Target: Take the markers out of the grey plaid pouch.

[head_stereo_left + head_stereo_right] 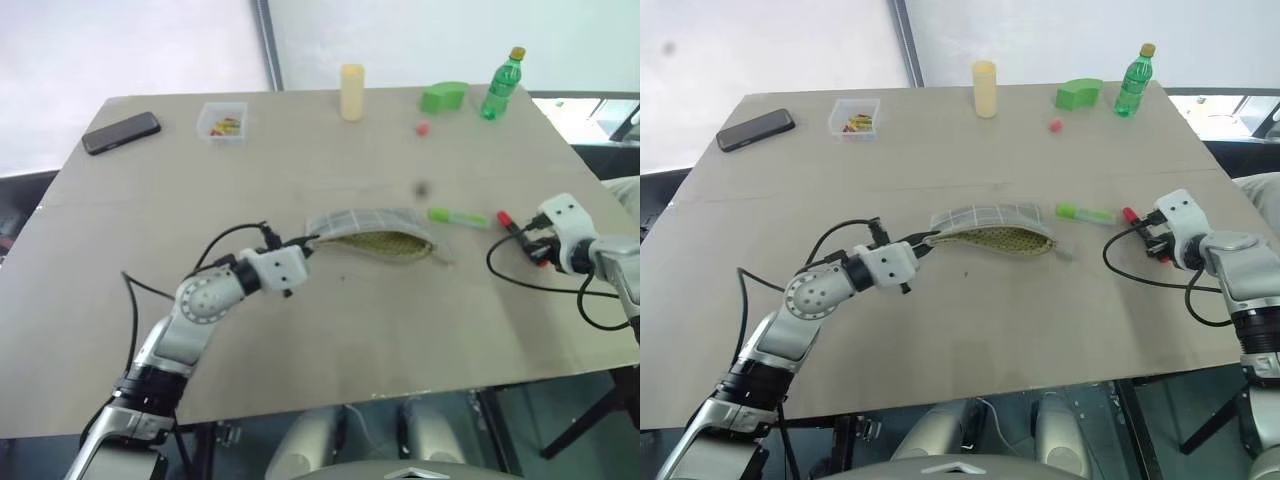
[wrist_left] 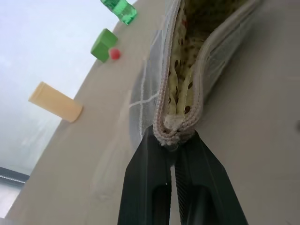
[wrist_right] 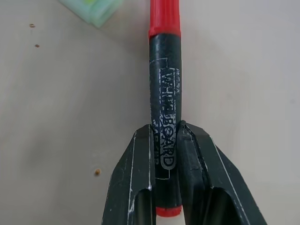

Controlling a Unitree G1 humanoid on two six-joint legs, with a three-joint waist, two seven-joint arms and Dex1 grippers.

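Left eye view: a tan tabletop (image 1: 330, 330) fills most of the frame, its far edge meeting a pale wall and a dark vertical post at upper centre. The grey plaid pouch (image 1: 360, 222) lies at mid-frame, mouth agape to show a spotted yellow lining; the left gripper (image 1: 300, 247) is clenched on the pouch's left end. Just right of the pouch lies a green marker (image 1: 455, 215). At centre right the right gripper (image 1: 520, 234) grasps a black whiteboard marker with a red cap (image 1: 505, 217). Along the far edge stand, from upper left to upper right, a black phone (image 1: 121, 132), a clear box of small coloured items (image 1: 222, 122), a pale yellow cylinder (image 1: 352, 92), a green block (image 1: 444, 96) and a green bottle (image 1: 502, 86); a small red bit (image 1: 423, 127) sits below the block. Right eye view: the same layout, with dark floor beyond the table's right edge. Left wrist view: two black fingers (image 2: 150, 183) pinch the pouch's seamed corner, the lining opening above them toward the upper centre; the yellow cylinder, green block, red bit and bottle appear at the upper left against a bright background. Right wrist view: the black fingers (image 3: 136, 187) close on the marker's barrel, its red cap toward the top centre over bare tabletop; a pale green end of the other marker shows at the upper left.
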